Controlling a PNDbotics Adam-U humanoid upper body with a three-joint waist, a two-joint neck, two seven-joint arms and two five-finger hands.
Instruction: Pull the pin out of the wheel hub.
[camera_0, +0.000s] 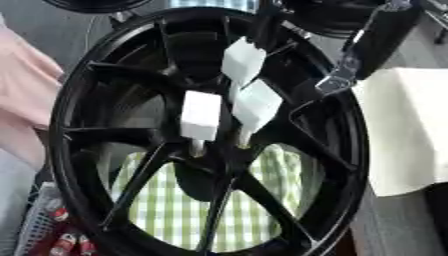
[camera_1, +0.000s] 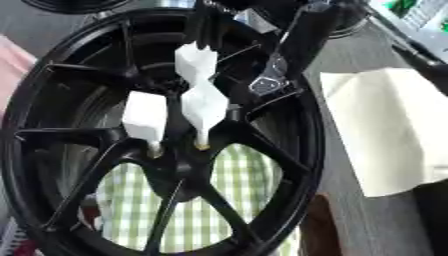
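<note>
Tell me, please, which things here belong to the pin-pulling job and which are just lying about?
Job:
black wheel hub
three white-headed pins at its centre
right robot hand near the top pin

Lying about:
cream cloth
green checked cloth
pink cloth

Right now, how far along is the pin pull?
Done: nothing visible; three white pins sit in the centre of the wheel hub. In hand: the right robot hand reaches in from the upper right, just above the top pin; whether it has hold is unclear. Left: grasp a pin and pull it out.
</note>
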